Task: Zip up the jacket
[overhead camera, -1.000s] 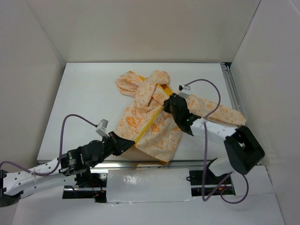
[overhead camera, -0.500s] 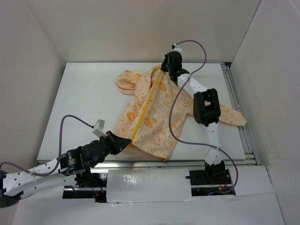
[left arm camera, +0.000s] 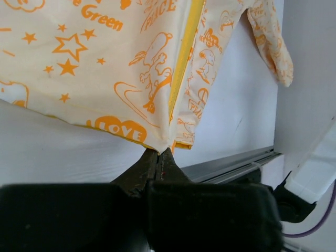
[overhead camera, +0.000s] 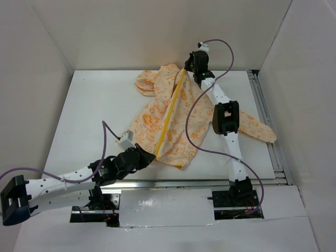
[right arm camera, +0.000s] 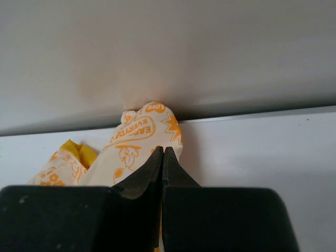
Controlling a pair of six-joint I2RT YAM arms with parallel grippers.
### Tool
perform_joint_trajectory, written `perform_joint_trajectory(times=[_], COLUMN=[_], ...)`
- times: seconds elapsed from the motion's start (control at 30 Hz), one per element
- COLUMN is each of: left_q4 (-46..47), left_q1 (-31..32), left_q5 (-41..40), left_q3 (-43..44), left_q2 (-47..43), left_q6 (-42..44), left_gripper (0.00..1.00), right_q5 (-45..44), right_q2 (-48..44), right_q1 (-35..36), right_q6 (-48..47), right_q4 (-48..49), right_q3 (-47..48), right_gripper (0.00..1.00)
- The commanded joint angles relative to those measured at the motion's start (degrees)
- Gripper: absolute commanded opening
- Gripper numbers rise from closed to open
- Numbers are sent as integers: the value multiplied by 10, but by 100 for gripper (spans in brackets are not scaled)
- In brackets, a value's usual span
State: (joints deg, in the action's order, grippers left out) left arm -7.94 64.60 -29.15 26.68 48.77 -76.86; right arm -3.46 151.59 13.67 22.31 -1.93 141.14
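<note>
The left gripper (left arm camera: 159, 152) has its two black fingers pressed together on the bottom hem of the jacket (left arm camera: 105, 68), right where the yellow zipper strip (left arm camera: 186, 58) ends. From above, this gripper (overhead camera: 148, 157) sits low at the near edge of the table (overhead camera: 89, 105), just beyond the metal rail (overhead camera: 173, 184), and its arm stretches away to the left along that edge.

The right gripper (right arm camera: 163, 149) is also closed tight, with no gap between its tips. Cream and orange fabric of the jacket (right arm camera: 142, 136) bunches up directly behind them, against the back wall (right arm camera: 168, 47). The bit pinched between the fingers is hidden, but the fabric is drawn up to the tips. In the top view the right gripper (overhead camera: 187, 67) meets the far end of the zipper strip (overhead camera: 169, 113), at the far edge of the table, with the right arm reaching over the garment's right side.

The jacket (overhead camera: 181, 123) lies front-up between the two grippers, pulled long. The yellow strip runs as one straight diagonal line from the near-left hem to the far-right collar. The hood (overhead camera: 149, 84) is crumpled to the left of the strip's top end. One sleeve (overhead camera: 257, 128) lies flat, pointing towards the table's right edge. A purple cable (overhead camera: 197, 134) from the right arm loops across the jacket's front.
</note>
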Motion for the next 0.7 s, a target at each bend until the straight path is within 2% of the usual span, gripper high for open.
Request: perform_joint_trajectory(times=[0.0, 0.03, 0.13, 0.17, 0.2, 0.23, 0.27, 0.3, 0.33, 0.37, 0.4, 0.43, 0.5, 0.57, 0.63, 0.67], left_q4=[14, 21, 51, 43, 5, -25, -82, -106, -129, -150, -187, -209, -262, -272, -280, -279], left_q1=[-58, -78, -132, -137, -141, -141, -144, -144, -144, -144, -144, -143, -140, -139, -138, -138], left_q5=[147, 200, 260, 254, 245, 217, 197, 197, 178, 169, 163, 156, 142, 139, 141, 148], left_q3=[-15, -21, -34, -31, -15, -2, 22, 33, 43, 63, 70, 78, 94, 100, 110, 116], left_q2=[15, 15, 0, -5, -10, -12, -17, -21, -25, -35, -41, -49, -75, -110, -146, -155], left_q6=[6, 9, 23, 23, 20, 2, -10, -16, -22, -26, -39, -50, -78, -68, -31, 14], left_gripper=[0, 0, 0, 2, 11, 22, 56, 67, 80, 99, 99, 99, 99, 99, 99, 99], right_q5=[-50, -38, -31, -36, -38, -33, -31, -30, -30, -30, -36, -39, -64, -103, -115, -118], right_q2=[6, 1, -37, -41, -44, -46, -54, -61, -72, -101, -119, -137, -191, -244, -284, -338], right_q1=[-57, -57, -52, -52, -51, -51, -53, -54, -56, -53, -53, -52, -50, -51, -51, -52], right_q6=[-1, -3, -31, -35, -38, -38, -36, -36, -36, -36, -41, -45, -50, -45, -42, -39], right_q4=[104, 105, 115, 113, 101, 95, 80, 73, 69, 70, 73, 76, 72, 55, 43, 40], right_q3=[45, 37, -14, -20, -18, -17, -17, -21, -44, -63, -85, -128, -163, -205, -255, -279], right_gripper=[0, 0, 0, 0, 0, 7, 17, 31, 54, 67, 91, 99, 100, 100, 100, 100])
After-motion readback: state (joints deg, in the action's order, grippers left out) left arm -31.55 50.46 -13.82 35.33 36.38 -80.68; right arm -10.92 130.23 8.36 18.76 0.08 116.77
